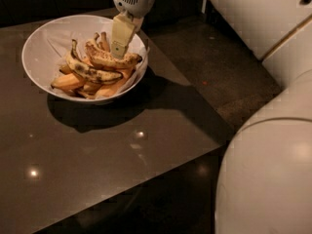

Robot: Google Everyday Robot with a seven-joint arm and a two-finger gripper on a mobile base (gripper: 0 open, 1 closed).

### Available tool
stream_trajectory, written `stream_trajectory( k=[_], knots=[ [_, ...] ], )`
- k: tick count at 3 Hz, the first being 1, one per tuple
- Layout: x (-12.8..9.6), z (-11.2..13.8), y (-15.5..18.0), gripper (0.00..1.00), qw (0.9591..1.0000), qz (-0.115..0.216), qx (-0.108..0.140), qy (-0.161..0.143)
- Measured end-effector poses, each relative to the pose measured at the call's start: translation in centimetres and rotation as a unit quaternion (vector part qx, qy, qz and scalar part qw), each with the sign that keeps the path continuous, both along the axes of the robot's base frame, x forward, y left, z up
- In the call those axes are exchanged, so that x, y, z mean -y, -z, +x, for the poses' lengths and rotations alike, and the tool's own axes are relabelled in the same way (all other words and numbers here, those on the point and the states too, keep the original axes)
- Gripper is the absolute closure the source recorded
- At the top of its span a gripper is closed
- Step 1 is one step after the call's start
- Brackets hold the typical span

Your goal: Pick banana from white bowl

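Observation:
The white bowl (39,50) stands on the dark table at the upper left and holds several bananas. The speckled banana (109,61) lies on top of the pile, with its dark tip pointing right. In front of it lies a banana with black streaks and an upturned stem (90,73), and smooth orange-yellow bananas (68,82) lie underneath. My gripper (118,48) hangs down from the top of the view, right over the middle of the speckled banana and just above or touching it.
The glossy dark table (122,155) ends at an edge running from the bowl's right side down to the lower middle. Dark floor (219,72) lies to the right. My white arm and body (273,165) fill the right side.

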State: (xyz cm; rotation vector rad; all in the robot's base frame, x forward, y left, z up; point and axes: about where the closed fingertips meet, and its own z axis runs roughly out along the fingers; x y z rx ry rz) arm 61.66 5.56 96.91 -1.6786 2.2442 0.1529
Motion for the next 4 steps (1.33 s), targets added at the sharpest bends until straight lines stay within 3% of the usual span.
stream_trajectory(
  k=[4],
  knots=[
    [-2.5, -0.8, 2.2, 0.38, 0.9992, -0.018, -0.02, -0.028]
  ],
)
